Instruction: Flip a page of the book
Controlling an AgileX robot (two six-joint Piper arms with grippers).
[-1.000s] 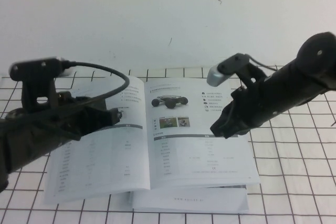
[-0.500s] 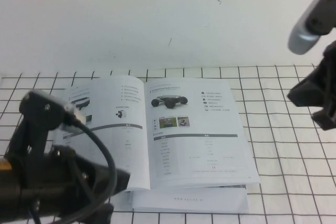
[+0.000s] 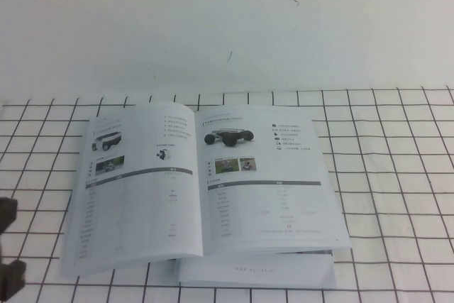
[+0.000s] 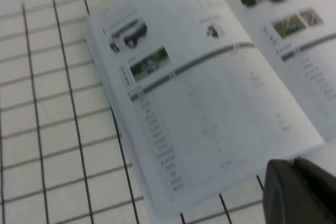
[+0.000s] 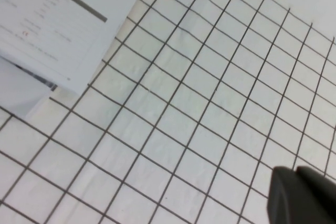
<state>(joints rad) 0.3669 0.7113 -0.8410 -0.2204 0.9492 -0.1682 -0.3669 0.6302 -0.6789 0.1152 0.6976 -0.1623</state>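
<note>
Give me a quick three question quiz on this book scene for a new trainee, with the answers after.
1. True or false: the book lies open and flat on the gridded table.
2. Which face of the page shows? A) a black flat-topped vehicle B) a small pale vehicle and a greenish photo C) a blank sheet
3. Where are the left gripper and right gripper?

Key
1. True.
2. B.
3. Both are off the book: the left gripper beside the page's near corner, the right gripper over bare grid beyond the book's right edge. Neither touches paper.
</note>
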